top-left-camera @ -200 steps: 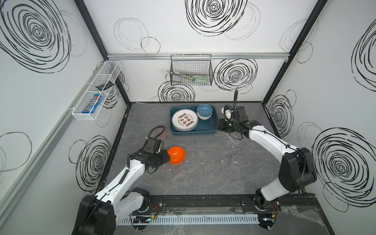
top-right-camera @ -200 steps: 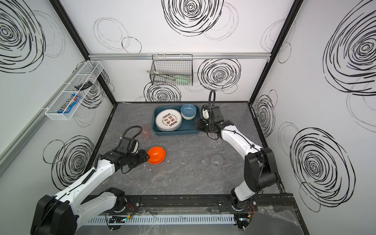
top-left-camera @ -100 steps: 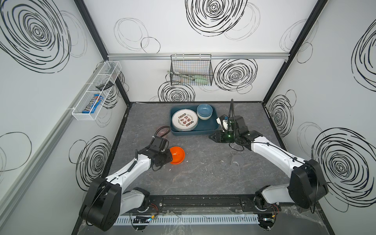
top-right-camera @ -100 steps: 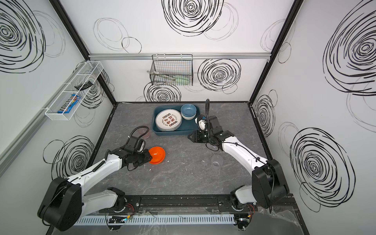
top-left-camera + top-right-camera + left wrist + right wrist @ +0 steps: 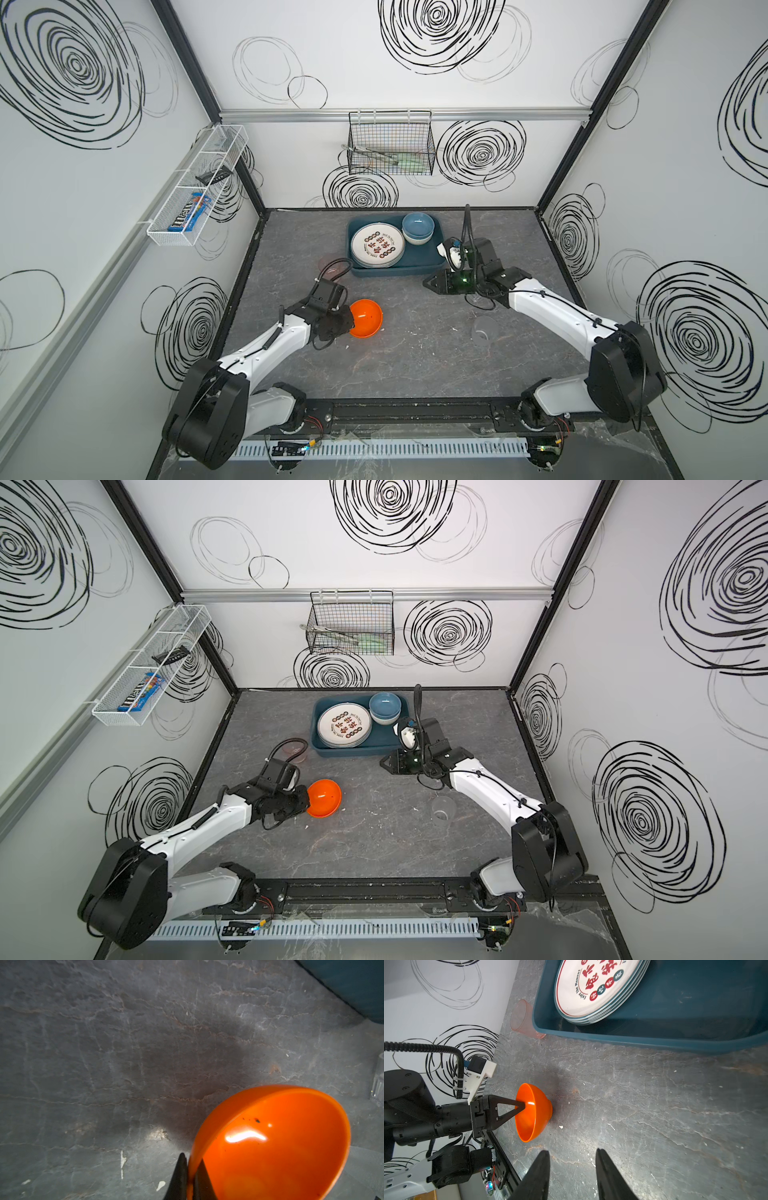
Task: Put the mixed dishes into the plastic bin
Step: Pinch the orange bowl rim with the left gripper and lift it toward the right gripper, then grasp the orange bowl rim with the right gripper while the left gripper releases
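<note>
Nearest on the grey worktop (image 5: 415, 365), the left gripper (image 5: 348, 322) pinches the rim of the orange bowl (image 5: 367, 318). In the left wrist view its two dark fingers (image 5: 180, 1176) stand narrow, one outside the wall and one inside, with only the rim between them. The bowl is roughly upright, mouth turned up and foot pointing down; whether its lower edge touches the worktop cannot be told. About as near, on the right side, a clear tumbler (image 5: 482, 332) stands alone just beside the right arm's white forearm, well apart from the bowl.

Farther back, the right gripper (image 5: 430, 284) hangs over bare worktop just in front of the plastic bin (image 5: 397, 272) — its fingers (image 5: 542, 1169) are parted with nothing between them, and they point toward the bowl. A pink tumbler (image 5: 524, 1019) stands just beside the bin's near left corner, outside the wall; in both top views the left arm's cable partly covers it.

Inside the bin, a stack of plates (image 5: 377, 248) printed with red characters lies on the left side. Nested bowls (image 5: 417, 227), blue on top, sit in the far right corner. On the back wall hangs a black wire basket (image 5: 390, 145).
</note>
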`<act>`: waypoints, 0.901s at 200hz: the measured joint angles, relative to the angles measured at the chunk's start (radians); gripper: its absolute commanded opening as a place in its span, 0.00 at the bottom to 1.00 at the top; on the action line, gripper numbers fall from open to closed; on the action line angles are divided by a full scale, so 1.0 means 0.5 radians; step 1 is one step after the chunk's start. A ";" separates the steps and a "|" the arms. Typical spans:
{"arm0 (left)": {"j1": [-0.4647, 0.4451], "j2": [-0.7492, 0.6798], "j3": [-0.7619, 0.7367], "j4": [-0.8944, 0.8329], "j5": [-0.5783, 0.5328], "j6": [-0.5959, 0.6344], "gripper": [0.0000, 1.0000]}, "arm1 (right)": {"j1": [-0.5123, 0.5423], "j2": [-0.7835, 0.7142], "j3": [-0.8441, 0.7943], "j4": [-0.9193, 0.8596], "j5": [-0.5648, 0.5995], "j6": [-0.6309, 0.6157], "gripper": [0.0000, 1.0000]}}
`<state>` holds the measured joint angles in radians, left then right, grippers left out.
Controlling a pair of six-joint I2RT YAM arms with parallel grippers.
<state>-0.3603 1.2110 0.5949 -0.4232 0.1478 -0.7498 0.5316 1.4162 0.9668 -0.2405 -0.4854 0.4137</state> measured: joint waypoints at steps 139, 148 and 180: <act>-0.163 -0.105 0.330 -0.175 -0.011 0.003 0.04 | 0.416 0.079 0.157 -0.045 0.056 -0.029 0.44; -0.178 -0.102 0.346 -0.182 -0.014 0.002 0.04 | 0.434 0.098 0.167 -0.044 0.056 -0.027 0.44; -0.230 -0.084 0.391 -0.198 -0.021 -0.001 0.04 | 0.478 0.169 0.202 -0.044 0.067 -0.005 0.43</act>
<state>-0.4751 1.1690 0.7906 -0.5220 0.1375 -0.7502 0.7704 1.5005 1.0679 -0.2626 -0.4519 0.4110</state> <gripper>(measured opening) 0.085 0.433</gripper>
